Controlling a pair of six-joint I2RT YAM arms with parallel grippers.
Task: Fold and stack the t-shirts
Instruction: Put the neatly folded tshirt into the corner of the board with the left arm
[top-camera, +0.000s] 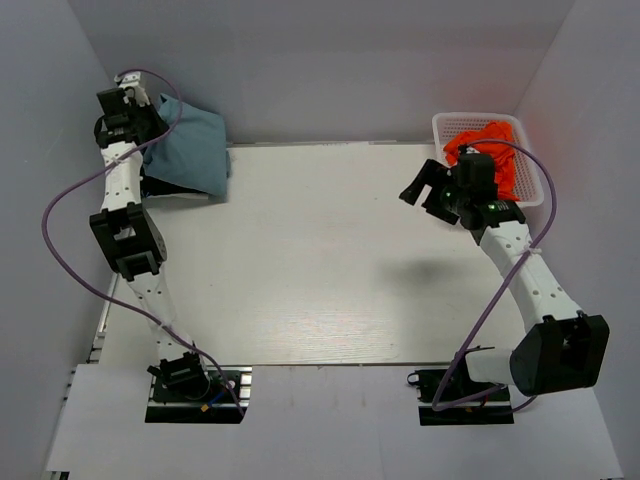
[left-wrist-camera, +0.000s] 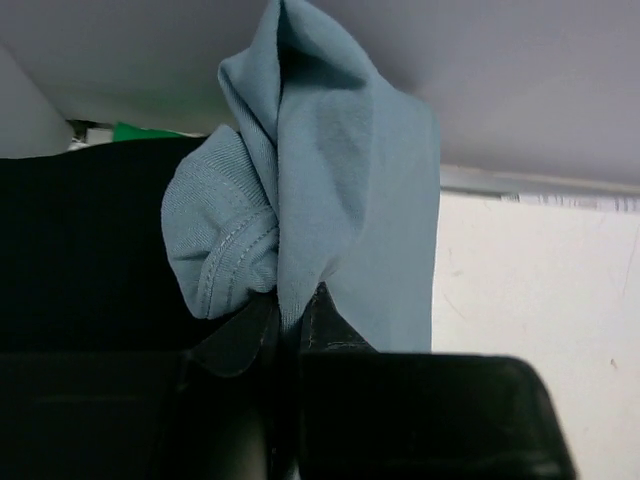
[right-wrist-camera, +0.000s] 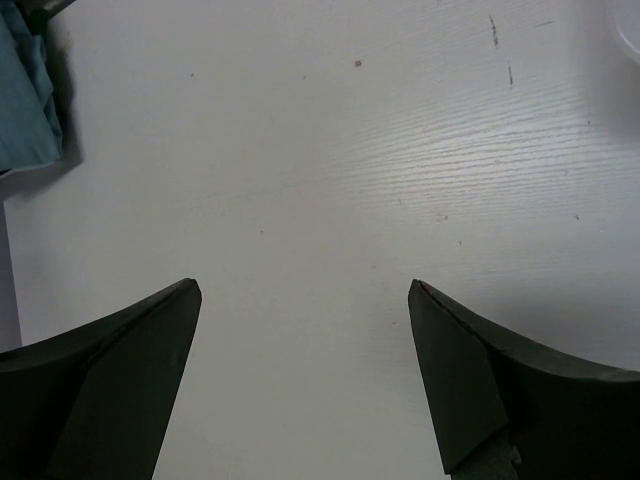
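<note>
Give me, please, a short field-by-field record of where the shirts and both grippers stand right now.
left gripper: shut, pinching a fold of the slate-blue t-shirt
slate-blue t-shirt: folded, being laid on the stack at the table's far left corner
black cloth: beside and partly under the blue shirt
right gripper: open, holding nothing, above bare table
orange-red t-shirts: heaped in the white basket, far right; count unclear
folded stack: at the far left corner, under the blue shirt

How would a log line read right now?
left claw: shut on slate-blue t-shirt | right claw: open, empty | orange-red t-shirts: in white basket
</note>
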